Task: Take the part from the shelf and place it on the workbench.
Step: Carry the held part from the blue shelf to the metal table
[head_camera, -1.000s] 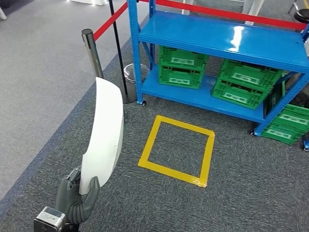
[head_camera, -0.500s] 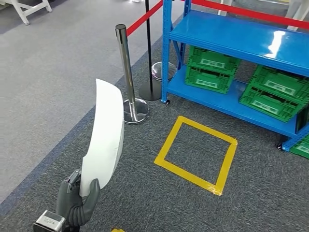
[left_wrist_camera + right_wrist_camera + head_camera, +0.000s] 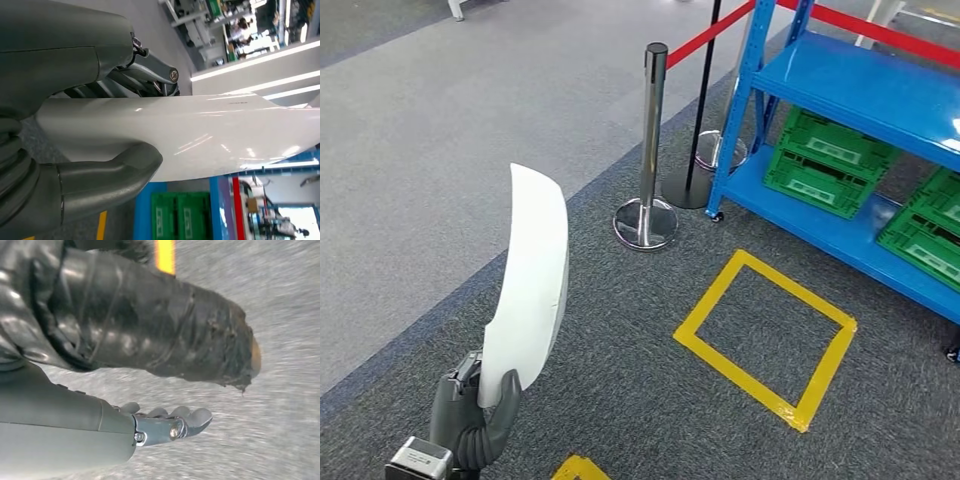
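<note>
The part is a long curved white panel (image 3: 530, 283), glossy and upright, standing tall above my left hand (image 3: 469, 415) at the lower left of the head view. My left hand grips its lower end, thumb wrapped across the front. Up close in the left wrist view, the white panel (image 3: 211, 135) runs lengthwise across the picture, clamped between the grey thumb and the darker fingers of my left hand (image 3: 86, 150). My right hand (image 3: 166, 425) hangs over grey carpet, fingers stretched out and holding nothing. The blue shelf (image 3: 871, 95) stands at the upper right.
Green crates (image 3: 827, 165) sit on the shelf's lower level. A chrome post (image 3: 650, 140) with a red rope (image 3: 709, 33) and a black post (image 3: 703, 100) stand left of the shelf. A yellow tape square (image 3: 767, 335) marks the dark carpet; lighter carpet lies to the left.
The whole view has swung left: shelf, posts and yellow square have slid right in the picture. The panel stays in my left hand, held the same way.
</note>
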You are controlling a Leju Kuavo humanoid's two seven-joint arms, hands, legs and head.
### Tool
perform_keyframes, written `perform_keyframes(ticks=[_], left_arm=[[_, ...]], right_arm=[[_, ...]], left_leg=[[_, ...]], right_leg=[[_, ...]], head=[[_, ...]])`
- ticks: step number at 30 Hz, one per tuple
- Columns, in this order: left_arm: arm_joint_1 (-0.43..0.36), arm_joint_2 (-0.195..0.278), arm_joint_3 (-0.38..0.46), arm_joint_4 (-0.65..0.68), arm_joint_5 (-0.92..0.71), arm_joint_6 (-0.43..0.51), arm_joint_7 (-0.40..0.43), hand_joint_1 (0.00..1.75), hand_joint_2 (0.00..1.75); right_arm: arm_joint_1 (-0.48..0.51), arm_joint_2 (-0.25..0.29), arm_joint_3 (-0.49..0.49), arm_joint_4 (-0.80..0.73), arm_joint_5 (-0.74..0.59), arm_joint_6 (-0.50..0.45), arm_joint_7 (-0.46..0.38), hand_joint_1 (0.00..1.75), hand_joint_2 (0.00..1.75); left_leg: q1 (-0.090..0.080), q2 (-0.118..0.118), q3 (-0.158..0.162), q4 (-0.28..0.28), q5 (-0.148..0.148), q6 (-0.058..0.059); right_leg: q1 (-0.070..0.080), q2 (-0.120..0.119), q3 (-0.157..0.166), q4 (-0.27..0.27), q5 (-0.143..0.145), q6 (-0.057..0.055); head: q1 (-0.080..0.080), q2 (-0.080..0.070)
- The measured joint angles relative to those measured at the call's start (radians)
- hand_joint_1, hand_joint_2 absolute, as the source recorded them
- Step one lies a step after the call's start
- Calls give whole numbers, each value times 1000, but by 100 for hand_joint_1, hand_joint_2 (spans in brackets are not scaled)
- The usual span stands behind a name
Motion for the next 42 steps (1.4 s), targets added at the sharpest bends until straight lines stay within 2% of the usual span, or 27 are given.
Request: perform_keyframes(ticks=[2,3,4,5,7,9,11,13,15,17,19,21,22,23,25,26,27,29,31,33,34,35,36,37,38,40,42], left_arm=[[0,-2,1,-2,-4,-1,4,175,175],[1,-3,2,-2,-8,-1,8,175,175],[2,-3,3,-2,-12,-1,10,175,175],[3,-5,5,-2,-17,-2,13,175,175],[4,-8,8,-4,-25,-5,14,175,175],[15,-21,18,-15,-52,17,15,175,175],[60,-41,39,-51,-90,68,15,175,175],[127,-52,65,-102,-105,101,7,175,175],[168,-54,83,-135,-105,105,-5,175,175],[173,-58,93,-147,-104,94,-17,175,175],[174,-65,107,-154,-103,78,-25,175,175],[176,-73,121,-158,-103,62,-26,175,175],[178,-77,128,-160,-103,54,-26,175,175],[180,-80,133,-163,-103,45,-26,175,175],[180,-88,143,-170,-104,28,-25,175,175],[179,-92,147,-173,-104,20,-24,175,175],[177,-95,150,-174,-104,14,-23,175,175],[177,-101,155,-177,-104,4,-21,175,175],[176,-108,158,-178,-103,-2,-20,175,175],[171,-114,160,-179,-103,-5,-19,175,175],[168,-116,161,-179,-102,-7,-18,175,175],[168,-118,163,-179,-102,-8,-17,175,175],[168,-119,165,-179,-102,-9,-16,175,175],[168,-121,166,-179,-102,-10,-16,175,175],[168,-122,167,-179,-102,-10,-16,175,175],[167,-125,169,-179,-102,-11,-15,175,175],[165,-127,171,-179,-102,-11,-15,175,175]], right_arm=[[9,0,24,-36,-61,-39,-31,0,0],[10,-4,31,-61,-87,-55,-50,0,0],[9,-11,35,-89,-106,-69,-73,0,0],[6,-23,43,-115,-119,-84,-98,0,0],[-5,-58,69,-164,-130,-134,-149,0,0],[15,-77,116,-240,-168,-260,-193,0,0],[122,-63,211,-364,-293,-498,-286,0,0],[270,-38,362,-480,-448,-712,-449,0,0],[348,-26,495,-539,-496,-771,-570,0,0],[351,-21,582,-556,-407,-703,-655,0,0],[332,-16,624,-559,-293,-529,-735,0,0],[319,-9,610,-570,-247,-353,-769,0,0],[321,-6,605,-585,-246,-313,-774,0,0],[328,-3,610,-609,-246,-306,-777,0,0],[348,1,656,-672,-231,-333,-781,0,0],[356,3,691,-704,-214,-345,-782,0,0],[363,6,733,-734,-193,-352,-783,0,0],[376,10,825,-790,-161,-359,-784,0,0],[386,10,910,-837,-147,-370,-784,0,0],[398,4,986,-872,-144,-395,-784,0,0],[406,-1,1021,-887,-144,-407,-784,0,0],[414,-6,1052,-899,-144,-416,-784,0,0],[419,-11,1078,-908,-144,-422,-784,0,0],[422,-15,1099,-916,-145,-425,-784,0,0],[424,-18,1115,-923,-146,-427,-784,0,0],[427,-22,1141,-935,-147,-429,-783,0,0],[432,-25,1159,-946,-147,-430,-783,0,0]], left_leg=[[0,-19,-2,-1,3,9],[-2,-31,-3,-1,4,11],[-4,-45,-3,0,4,12],[-6,-58,-2,0,4,13],[-8,-83,0,4,3,12],[-10,-108,-4,15,-1,7],[-9,-143,-13,25,-4,-3],[-5,-170,-21,30,-5,-14],[-6,-140,-30,50,-19,-24],[-6,-76,-63,125,-62,-33],[-3,-40,-123,252,-121,-41],[0,-34,-149,314,-136,-45],[0,-30,-133,286,-117,-44],[-1,-20,-97,223,-86,-41],[-6,22,-17,80,-38,-30],[-10,37,5,40,-28,-23],[-14,43,11,23,-28,-17],[-14,23,9,17,-23,-6],[-8,4,13,5,-15,4],[-5,-16,15,-2,-10,12],[-5,-28,14,-1,-10,14],[-6,-41,14,-1,-9,15],[-6,-54,15,-1,-10,15],[-6,-69,17,0,-10,15],[-6,-84,21,0,-11,14],[-6,-111,24,2,-15,9],[-2,-136,15,6,-15,-2]], right_leg=[[-1,59,-64,132,-67,0],[0,69,-100,203,-92,0],[1,72,-126,249,-98,-1],[1,73,-135,255,-83,-1],[0,87,-102,158,-6,-4],[-4,135,-50,30,45,-7],[-5,154,-21,-20,42,-12],[-2,121,-7,-25,40,-21],[-5,103,-2,-30,45,-32],[-5,96,-3,-32,46,-39],[-4,80,-9,-32,45,-42],[-2,46,-12,-32,41,-43],[-1,26,-10,-32,38,-42],[0,6,-6,-32,35,-41],[3,-25,4,-32,31,-35],[5,-35,8,-32,30,-31],[7,-44,13,-32,30,-26],[8,-58,18,-36,28,-14],[6,-22,9,-12,5,-6],[4,44,-42,95,-52,-3],[4,63,-79,169,-81,-2],[5,71,-112,229,-97,-1],[5,73,-132,257,-93,-1],[6,75,-134,243,-67,-2],[5,81,-116,189,-24,-4],[2,131,-61,45,50,-10],[0,173,-28,-28,67,-16]], head=[[6,0],[7,0],[7,0],[7,0],[7,0],[8,0],[9,0],[12,0],[10,0],[0,0],[-8,0],[-12,0],[-13,0],[-14,0],[-13,0],[-13,0],[-12,0],[-12,0],[-9,0],[-3,0],[-2,0],[-1,0],[-1,0],[-1,0],[0,0],[-1,0],[-2,0]])
